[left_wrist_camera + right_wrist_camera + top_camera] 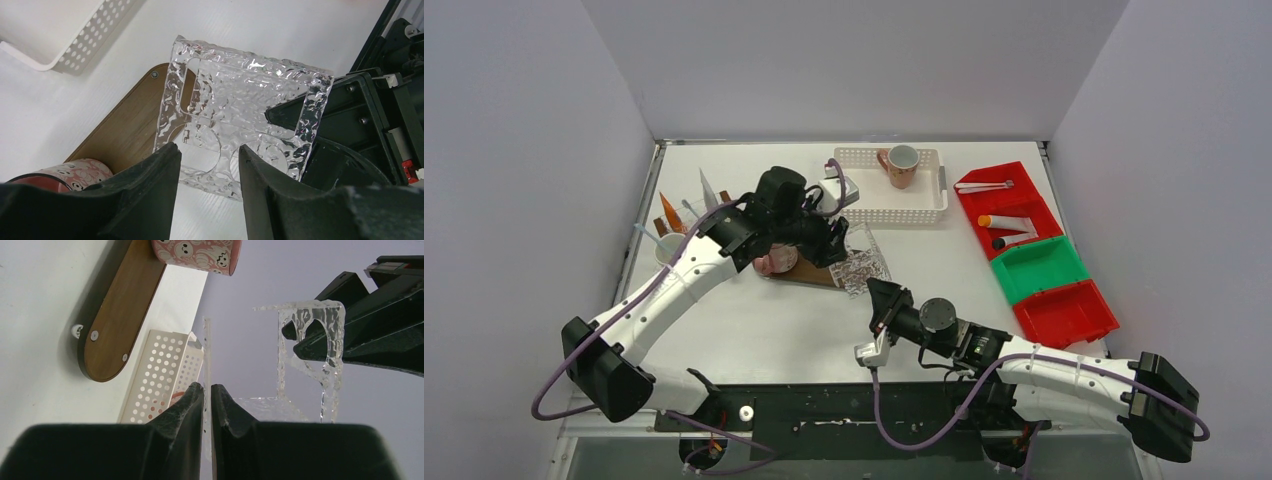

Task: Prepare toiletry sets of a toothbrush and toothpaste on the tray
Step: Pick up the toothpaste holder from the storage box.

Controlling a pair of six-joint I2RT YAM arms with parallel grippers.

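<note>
we seem to position the clear holder (240, 100): right pincer (207, 388) pinches its wall, left pincer (207, 152) half open over it; next, load the mug (902, 163).

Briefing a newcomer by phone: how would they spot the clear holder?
Find the white perforated basket at the table's far edge. Just in front lies a wooden tray with a pink mug; the clear holder is at its right end. It alone is see-through, rippled, with round cutouts.
</note>
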